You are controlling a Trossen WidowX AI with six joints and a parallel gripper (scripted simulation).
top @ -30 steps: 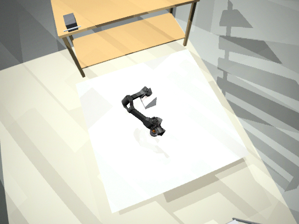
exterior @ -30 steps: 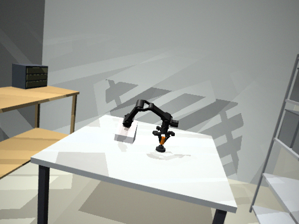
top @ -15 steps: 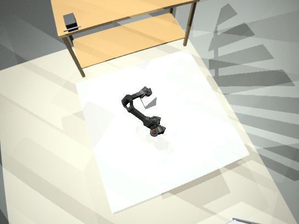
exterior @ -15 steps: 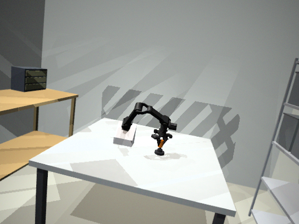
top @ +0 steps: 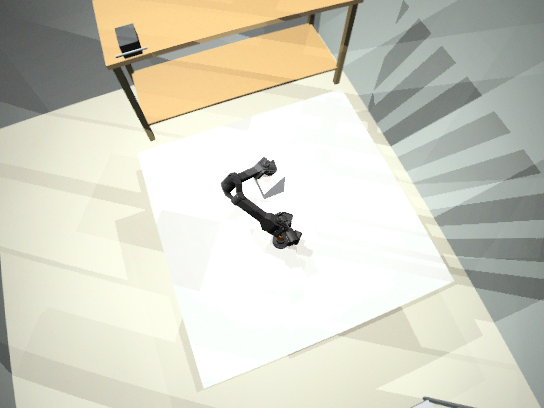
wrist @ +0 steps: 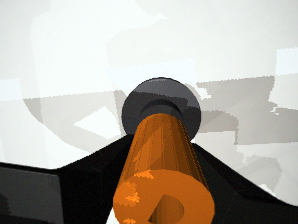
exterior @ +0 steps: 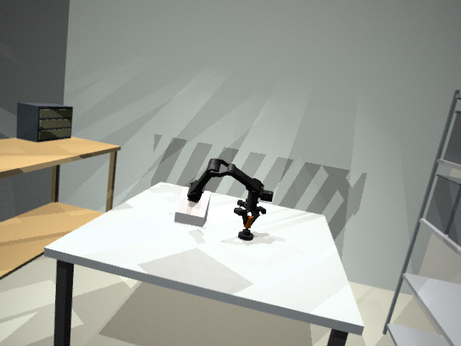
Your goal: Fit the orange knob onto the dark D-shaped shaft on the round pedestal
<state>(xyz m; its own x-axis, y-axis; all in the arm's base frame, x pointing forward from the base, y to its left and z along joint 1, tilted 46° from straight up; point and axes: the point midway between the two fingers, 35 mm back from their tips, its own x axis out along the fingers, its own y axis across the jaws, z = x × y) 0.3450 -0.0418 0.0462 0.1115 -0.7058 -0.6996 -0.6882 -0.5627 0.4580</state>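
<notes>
The orange knob (top: 280, 238) (exterior: 249, 221) (wrist: 162, 145) is held by my gripper (exterior: 248, 224), which is shut on it; in the wrist view a dark finger shows on each side. The knob is directly above the round pedestal (top: 278, 245) (exterior: 246, 237) (wrist: 137, 112), and leans a little in the exterior view. Its lower end is at the raised dark centre of the pedestal; whether they touch is hard to tell. The wrist view shows the D-shaped opening in the knob's near end. The shaft and its flat side are hidden.
The pedestal stands on the white table (top: 320, 310) (exterior: 169, 263). A pale block with a grey side (top: 275, 189) (exterior: 191, 218) is by the arm's base. A wooden bench (top: 235, 85) (exterior: 85, 148) and a metal rack (exterior: 428, 191) stand away from the table.
</notes>
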